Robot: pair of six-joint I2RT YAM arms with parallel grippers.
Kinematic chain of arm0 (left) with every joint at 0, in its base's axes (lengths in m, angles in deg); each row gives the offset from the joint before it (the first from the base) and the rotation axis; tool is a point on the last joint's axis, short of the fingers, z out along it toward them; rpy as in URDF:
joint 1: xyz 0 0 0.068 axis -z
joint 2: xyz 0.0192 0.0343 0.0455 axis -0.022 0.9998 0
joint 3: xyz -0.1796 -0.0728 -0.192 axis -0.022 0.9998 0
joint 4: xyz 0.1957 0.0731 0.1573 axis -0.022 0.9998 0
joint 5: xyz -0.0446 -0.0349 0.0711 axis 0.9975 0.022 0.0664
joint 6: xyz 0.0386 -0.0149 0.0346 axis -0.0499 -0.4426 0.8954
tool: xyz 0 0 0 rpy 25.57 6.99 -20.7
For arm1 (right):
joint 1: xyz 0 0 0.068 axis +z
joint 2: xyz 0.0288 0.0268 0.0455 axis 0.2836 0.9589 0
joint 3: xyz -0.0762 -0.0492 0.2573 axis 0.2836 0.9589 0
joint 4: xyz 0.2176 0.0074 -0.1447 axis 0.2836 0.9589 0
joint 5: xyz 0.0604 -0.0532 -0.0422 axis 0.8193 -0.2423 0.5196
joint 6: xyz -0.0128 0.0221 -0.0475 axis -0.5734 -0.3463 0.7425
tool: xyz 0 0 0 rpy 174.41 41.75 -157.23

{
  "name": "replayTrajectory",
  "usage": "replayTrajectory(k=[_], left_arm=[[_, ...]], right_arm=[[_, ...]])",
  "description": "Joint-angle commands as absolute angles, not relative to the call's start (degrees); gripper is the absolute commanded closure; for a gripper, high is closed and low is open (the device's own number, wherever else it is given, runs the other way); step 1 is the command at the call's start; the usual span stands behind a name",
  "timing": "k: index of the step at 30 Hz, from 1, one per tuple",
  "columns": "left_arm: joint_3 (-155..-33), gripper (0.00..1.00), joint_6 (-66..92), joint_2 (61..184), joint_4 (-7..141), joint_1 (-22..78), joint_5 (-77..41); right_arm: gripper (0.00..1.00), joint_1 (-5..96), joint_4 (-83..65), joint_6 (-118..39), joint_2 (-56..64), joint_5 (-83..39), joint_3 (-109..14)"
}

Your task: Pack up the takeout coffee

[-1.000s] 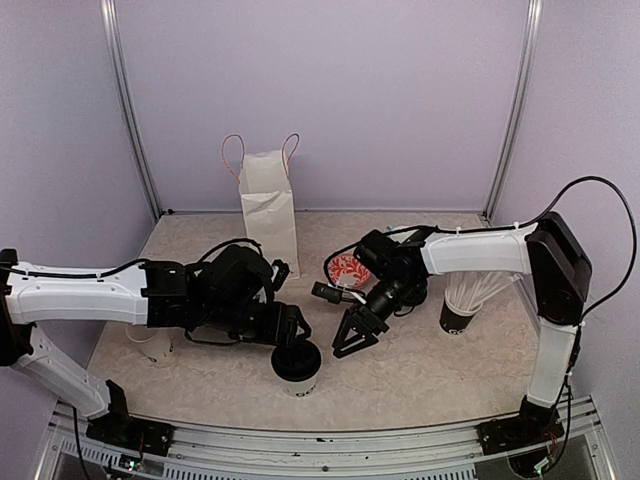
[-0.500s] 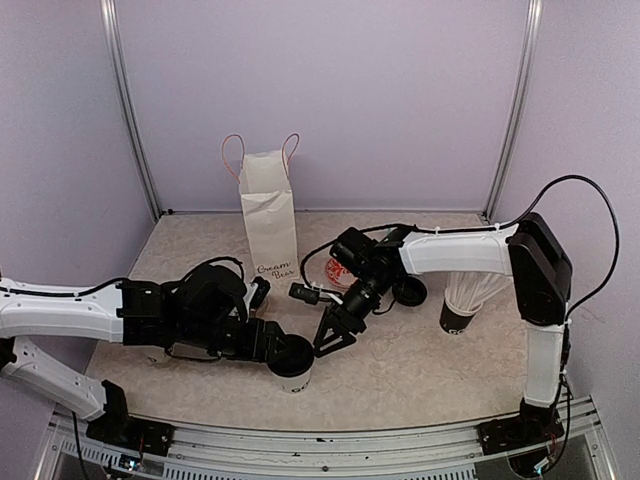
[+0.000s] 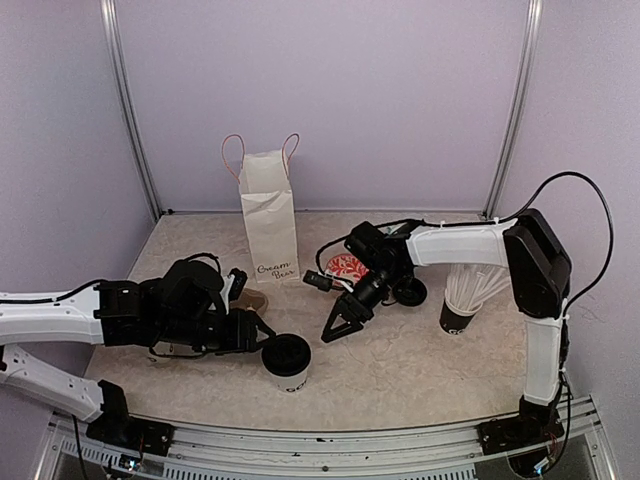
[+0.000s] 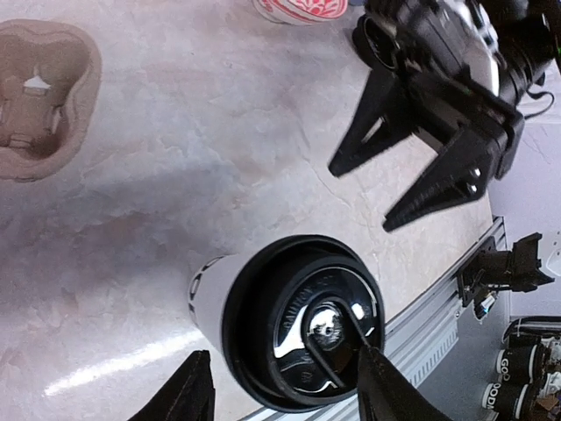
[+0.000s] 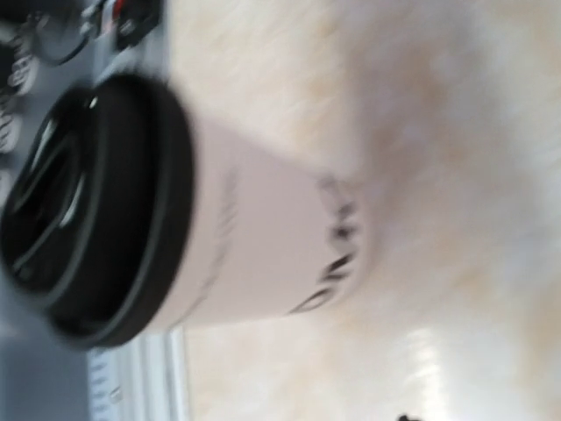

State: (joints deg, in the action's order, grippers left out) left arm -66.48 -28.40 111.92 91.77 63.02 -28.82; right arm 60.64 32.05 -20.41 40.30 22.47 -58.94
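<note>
Jaws spread and empty on both arms: left jaws flank the small white paper cup with black plastic lid (image 3: 287, 360), upright on the beige table (image 3: 430, 370), right jaws hover nearby; it looks light and crushable to me, so I'd pinch gently mid-wall.

Two white-shelled arms, the left arm (image 3: 50, 307) and the right arm (image 3: 465, 247), carry black joint housings, black wrist blocks and black bases; thin black cables (image 3: 576, 176) loop along both, one arching high over the right elbow. The left gripper (image 3: 258, 333) and the right gripper (image 3: 336, 335) each end in two black, wedge-shaped fingers (image 4: 438, 191)
</note>
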Motion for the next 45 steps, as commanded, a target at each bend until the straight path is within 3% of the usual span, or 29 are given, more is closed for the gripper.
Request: replayTrajectory(k=[1,4,12,23,37,45], left_arm=[[-62.8,0.50,-32.4,108.3,93.2,60.2,-30.2],[-60.7,0.56,-32.3,107.3,90.2,59.3,-28.0],[-61.2,0.56,-30.3,110.7,88.1,59.2,-26.6],[-60.2,0.57,-31.4,108.1,90.5,59.4,-25.9],[-59.3,0.57,-32.6,107.7,87.0,58.0,-25.2],[-60.5,0.46,-32.7,110.2,82.1,60.5,-25.6]], right_arm=[[0.44,64.2,33.7,-18.2,37.5,29.8,-54.5],[0.43,66.1,34.0,-17.5,38.2,30.1,-54.2],[0.40,68.3,35.0,-18.6,41.2,29.1,-58.7],[0.50,62.5,34.6,-23.3,45.7,17.9,-68.3],[0.48,61.2,34.5,-20.9,41.9,25.5,-63.2],[0.48,61.4,34.3,-19.5,40.9,29.7,-61.1]])
